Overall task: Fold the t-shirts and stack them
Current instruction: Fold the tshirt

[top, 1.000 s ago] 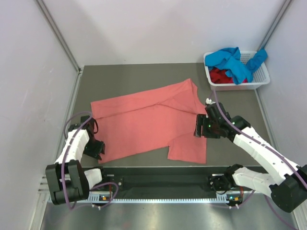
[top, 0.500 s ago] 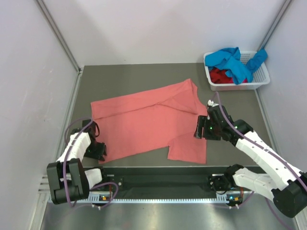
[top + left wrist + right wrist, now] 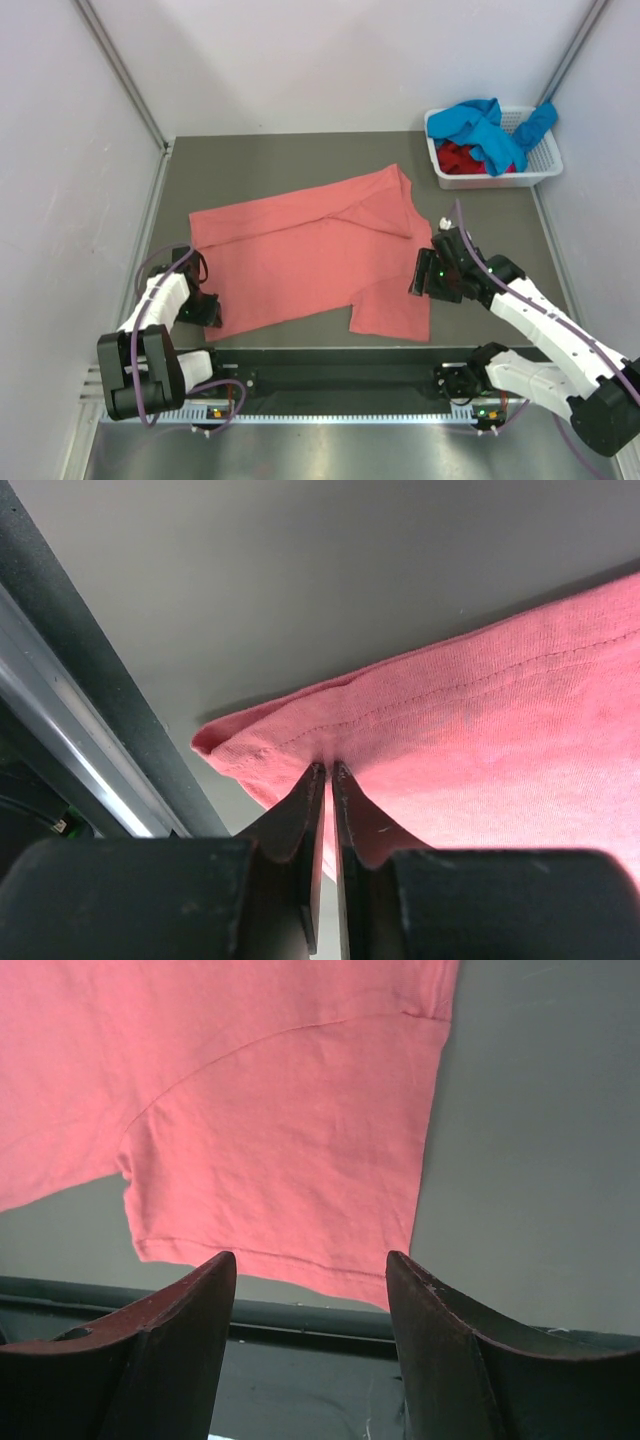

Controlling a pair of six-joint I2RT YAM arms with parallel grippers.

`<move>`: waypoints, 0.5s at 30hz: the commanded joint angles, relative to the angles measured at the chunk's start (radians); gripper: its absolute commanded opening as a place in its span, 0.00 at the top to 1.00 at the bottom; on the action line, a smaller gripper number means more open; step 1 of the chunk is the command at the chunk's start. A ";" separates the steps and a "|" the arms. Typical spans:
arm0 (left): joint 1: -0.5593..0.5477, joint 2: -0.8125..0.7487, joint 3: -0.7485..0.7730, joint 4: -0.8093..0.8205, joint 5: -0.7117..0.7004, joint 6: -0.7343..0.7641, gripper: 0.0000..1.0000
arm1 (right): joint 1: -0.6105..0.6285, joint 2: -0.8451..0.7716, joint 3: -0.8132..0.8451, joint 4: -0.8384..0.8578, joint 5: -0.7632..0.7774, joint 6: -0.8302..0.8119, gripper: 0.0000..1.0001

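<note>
The salmon-pink t-shirt [image 3: 300, 250] lies spread flat on the grey table. My left gripper [image 3: 205, 312] is at its near left corner. In the left wrist view the jaws [image 3: 327, 767] are shut on the hem of the pink shirt [image 3: 480, 730], with cloth showing between them. My right gripper [image 3: 420, 275] is open and empty, just above the shirt's right edge by the near sleeve. The right wrist view shows the gripper [image 3: 310, 1260] wide open over the pink sleeve [image 3: 280, 1110]. A bright blue t-shirt [image 3: 485, 130] and a dark red t-shirt [image 3: 460, 158] lie in the basket.
The white slotted basket [image 3: 495, 180] stands at the far right corner of the table. White walls close in the left, back and right sides. A dark rail [image 3: 300, 1315] runs along the table's near edge.
My left gripper has lowered a little at the shirt's corner. My right gripper has moved slightly nearer. The shirt has not moved.
</note>
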 commanded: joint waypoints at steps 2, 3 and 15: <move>-0.002 0.032 -0.024 0.020 -0.078 -0.011 0.85 | 0.011 0.021 -0.013 0.019 -0.012 0.036 0.38; -0.002 0.034 -0.016 0.007 -0.087 -0.006 0.78 | 0.011 0.026 -0.013 0.024 -0.012 0.033 0.38; 0.000 0.034 0.241 -0.014 -0.242 0.179 0.55 | 0.011 0.072 0.006 0.077 -0.020 -0.047 0.37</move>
